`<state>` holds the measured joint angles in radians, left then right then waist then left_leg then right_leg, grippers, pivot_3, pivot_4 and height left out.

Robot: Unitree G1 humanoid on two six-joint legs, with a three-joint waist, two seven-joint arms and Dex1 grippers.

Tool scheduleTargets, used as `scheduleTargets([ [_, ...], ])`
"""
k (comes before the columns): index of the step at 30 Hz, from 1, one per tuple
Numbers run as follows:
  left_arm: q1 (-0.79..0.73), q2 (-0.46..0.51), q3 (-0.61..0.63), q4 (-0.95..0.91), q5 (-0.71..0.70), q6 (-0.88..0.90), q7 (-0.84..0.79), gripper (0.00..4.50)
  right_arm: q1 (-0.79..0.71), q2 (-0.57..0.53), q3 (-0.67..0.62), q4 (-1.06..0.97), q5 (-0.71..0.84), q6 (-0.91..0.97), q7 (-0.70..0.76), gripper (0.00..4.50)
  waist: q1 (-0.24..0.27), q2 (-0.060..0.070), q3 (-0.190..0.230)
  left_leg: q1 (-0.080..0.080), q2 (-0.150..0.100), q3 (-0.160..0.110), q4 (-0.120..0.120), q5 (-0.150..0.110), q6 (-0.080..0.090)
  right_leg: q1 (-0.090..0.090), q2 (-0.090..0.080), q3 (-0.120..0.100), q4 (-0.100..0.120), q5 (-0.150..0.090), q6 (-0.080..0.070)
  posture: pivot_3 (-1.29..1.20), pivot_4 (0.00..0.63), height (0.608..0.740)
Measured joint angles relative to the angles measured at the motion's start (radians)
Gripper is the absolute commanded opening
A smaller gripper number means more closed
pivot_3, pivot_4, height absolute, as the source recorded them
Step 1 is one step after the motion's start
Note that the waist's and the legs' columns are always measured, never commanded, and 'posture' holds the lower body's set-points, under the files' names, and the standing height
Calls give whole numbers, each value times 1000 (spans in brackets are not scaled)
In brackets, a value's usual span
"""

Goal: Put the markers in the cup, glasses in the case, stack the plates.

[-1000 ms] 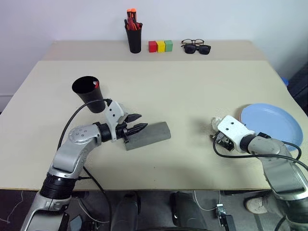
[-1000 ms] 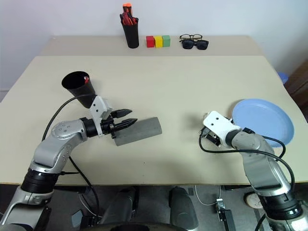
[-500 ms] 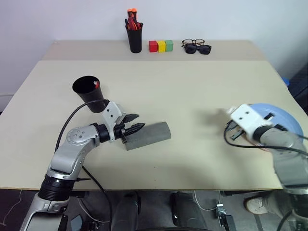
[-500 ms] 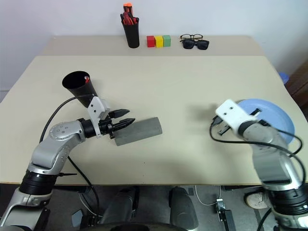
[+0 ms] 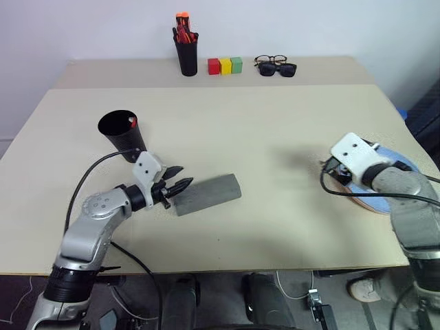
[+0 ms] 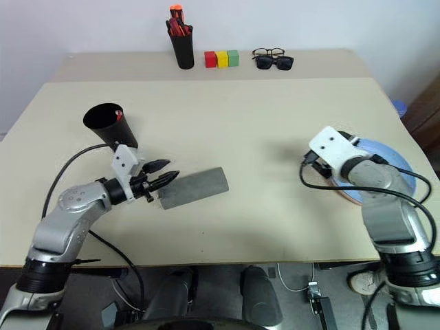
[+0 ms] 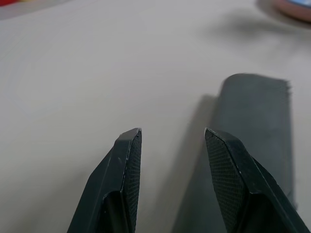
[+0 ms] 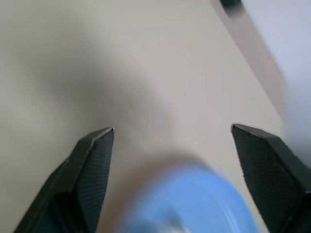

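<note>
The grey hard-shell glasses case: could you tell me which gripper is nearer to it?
Left. The left gripper is beside the case; the right gripper is across the table, over the plates.

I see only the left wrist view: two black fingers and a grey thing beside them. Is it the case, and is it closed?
Observer: Yes. The grey case lies closed on the table; the left gripper is open at its end, holding nothing.
Operator: Where is the cup?
Observer: The black cup stands beyond the left gripper, with a red marker inside.
Operator: And the plates?
Observer: The blue plate lies on the pink plate, under the open right gripper.
</note>
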<state>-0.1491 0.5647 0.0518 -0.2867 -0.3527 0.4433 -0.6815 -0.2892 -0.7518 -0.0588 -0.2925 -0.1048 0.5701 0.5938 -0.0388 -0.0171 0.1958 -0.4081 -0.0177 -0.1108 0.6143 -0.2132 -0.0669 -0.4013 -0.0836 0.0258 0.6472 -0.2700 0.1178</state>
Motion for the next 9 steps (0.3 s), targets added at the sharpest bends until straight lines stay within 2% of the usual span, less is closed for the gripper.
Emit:
scheduleTargets([
  [4, 176, 43, 159, -46, 45, -22, 76, 2054, -8, 123, -25, 22, 175, -78, 69, 4045, -5, 0, 0, 1, 0, 0, -1, 0, 0, 0, 0, 0, 1, 0, 0, 0, 150, 740],
  [7, 225, 39, 280, -51, 42, -18, 128, 2054, -12, 126, -33, 83, 238, -102, 108, 4045, 10, 0, 0, 1, 0, -1, 1, 0, 0, 2, 0, -1, -1, 0, 0, 0, 150, 740],
  [9, 235, 40, 317, -67, 35, -18, 139, 2054, -17, 127, -33, 108, 254, -117, 123, 4045, 22, 0, 0, 0, -1, 0, 1, 0, 0, 2, -1, 0, -2, 0, -1, 0, 150, 740],
])
